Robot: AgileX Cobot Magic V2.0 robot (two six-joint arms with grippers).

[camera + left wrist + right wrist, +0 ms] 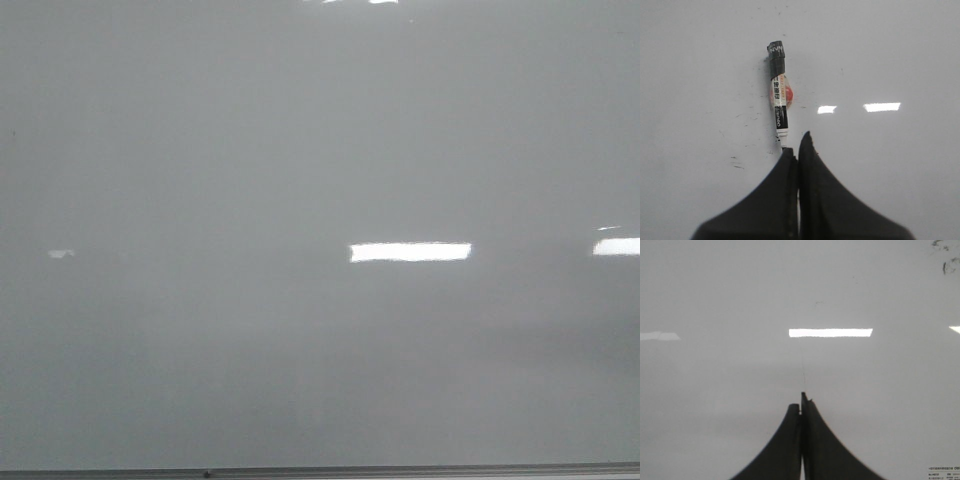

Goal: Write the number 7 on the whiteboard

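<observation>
The whiteboard (pixel 320 150) has no 7 on it yet. A marker (pixel 778 92) hangs just past the left gripper (pixel 798 150), which is closed and empty, like the right gripper (pixel 801 402). A careless push could knock the marker off the board.

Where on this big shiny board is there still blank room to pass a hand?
In the front view, nearly everywhere: the glossy pale grey whiteboard is bare from the bright rectangular light reflection down to the thin grey bottom frame edge. The one busy spot is by the shut left tool, where a black-capped marker pen hangs.
</observation>
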